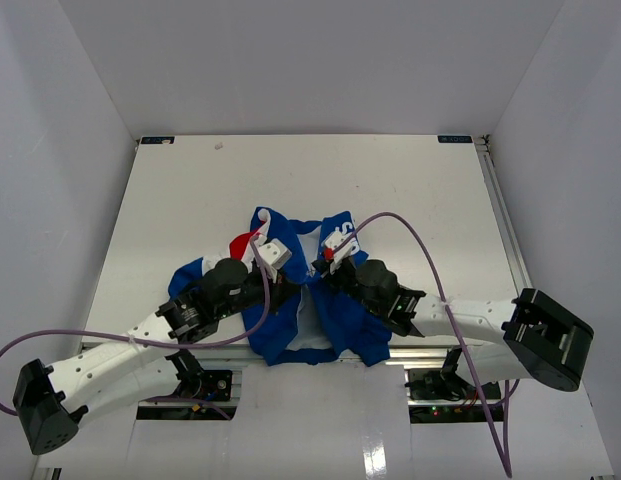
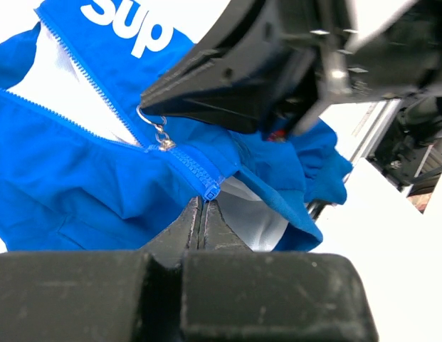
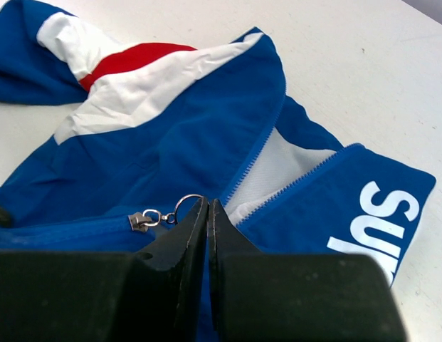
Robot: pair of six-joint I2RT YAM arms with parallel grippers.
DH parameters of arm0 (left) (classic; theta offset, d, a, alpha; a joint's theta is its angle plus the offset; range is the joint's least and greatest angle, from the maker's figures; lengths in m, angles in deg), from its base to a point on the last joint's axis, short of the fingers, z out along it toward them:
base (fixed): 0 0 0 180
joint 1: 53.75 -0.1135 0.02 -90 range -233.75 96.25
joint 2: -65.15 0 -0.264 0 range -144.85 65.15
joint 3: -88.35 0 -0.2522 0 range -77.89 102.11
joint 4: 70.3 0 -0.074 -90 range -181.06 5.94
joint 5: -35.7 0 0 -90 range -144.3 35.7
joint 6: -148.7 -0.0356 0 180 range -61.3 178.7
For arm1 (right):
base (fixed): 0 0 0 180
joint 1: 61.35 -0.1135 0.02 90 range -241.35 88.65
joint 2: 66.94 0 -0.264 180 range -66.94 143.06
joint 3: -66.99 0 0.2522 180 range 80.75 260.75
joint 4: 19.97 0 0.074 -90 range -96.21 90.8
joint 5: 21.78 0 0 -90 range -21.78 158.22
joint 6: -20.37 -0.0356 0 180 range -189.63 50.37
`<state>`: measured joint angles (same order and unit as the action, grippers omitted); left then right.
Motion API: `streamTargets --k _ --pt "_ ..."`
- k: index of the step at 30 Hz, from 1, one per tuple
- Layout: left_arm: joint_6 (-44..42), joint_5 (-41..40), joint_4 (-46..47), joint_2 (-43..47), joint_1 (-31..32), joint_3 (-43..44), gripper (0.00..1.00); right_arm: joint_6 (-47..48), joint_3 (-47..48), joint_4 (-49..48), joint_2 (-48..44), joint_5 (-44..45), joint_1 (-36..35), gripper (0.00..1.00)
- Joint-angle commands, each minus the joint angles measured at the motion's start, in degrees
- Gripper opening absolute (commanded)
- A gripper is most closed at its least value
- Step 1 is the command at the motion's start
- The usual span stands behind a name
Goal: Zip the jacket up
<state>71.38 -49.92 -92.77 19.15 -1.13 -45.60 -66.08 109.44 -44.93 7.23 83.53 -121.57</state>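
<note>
The blue jacket (image 1: 280,335) lies crumpled between both arms near the table's front edge, its front open above the slider and showing white lining (image 3: 277,167). My left gripper (image 2: 204,201) is shut on the bottom end of the zipper (image 2: 212,191). My right gripper (image 3: 208,202) is shut on the metal ring pull (image 3: 183,201), which hangs from the silver slider (image 3: 139,221) low on the zipper. In the top view the left gripper (image 1: 283,290) and right gripper (image 1: 328,262) sit close together over the jacket. White "Sup" lettering (image 2: 132,21) marks one front panel.
The white table (image 1: 390,180) is boxed in by pale walls on three sides. A metal rail (image 1: 500,220) runs along its right edge. Purple cables (image 1: 420,245) loop over both arms.
</note>
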Motion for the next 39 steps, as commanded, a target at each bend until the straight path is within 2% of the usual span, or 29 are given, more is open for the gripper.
streamTargets --k 1,10,17,27,34,39 --pt "0.4 3.8 0.9 2.8 0.4 0.7 0.0 -1.5 1.0 0.7 0.4 1.8 2.9 0.08" --pt "0.9 3.1 1.2 6.6 0.4 1.2 0.0 -3.1 0.6 1.0 1.5 0.2 5.7 0.08" --pt "1.2 0.4 -5.3 11.3 0.4 5.3 0.0 -3.1 2.8 1.2 3.7 -1.5 9.9 0.08" --pt "1.4 -2.6 -13.1 17.5 0.4 10.8 0.0 -5.6 14.1 5.3 9.4 -6.1 20.4 0.08" --pt "1.4 -1.6 -17.3 19.2 0.3 15.1 0.0 -7.4 21.9 7.1 15.3 -10.7 28.0 0.08" --pt "0.5 -4.6 -20.5 20.8 0.3 16.6 0.0 -7.6 27.0 9.5 19.1 -11.8 31.9 0.08"
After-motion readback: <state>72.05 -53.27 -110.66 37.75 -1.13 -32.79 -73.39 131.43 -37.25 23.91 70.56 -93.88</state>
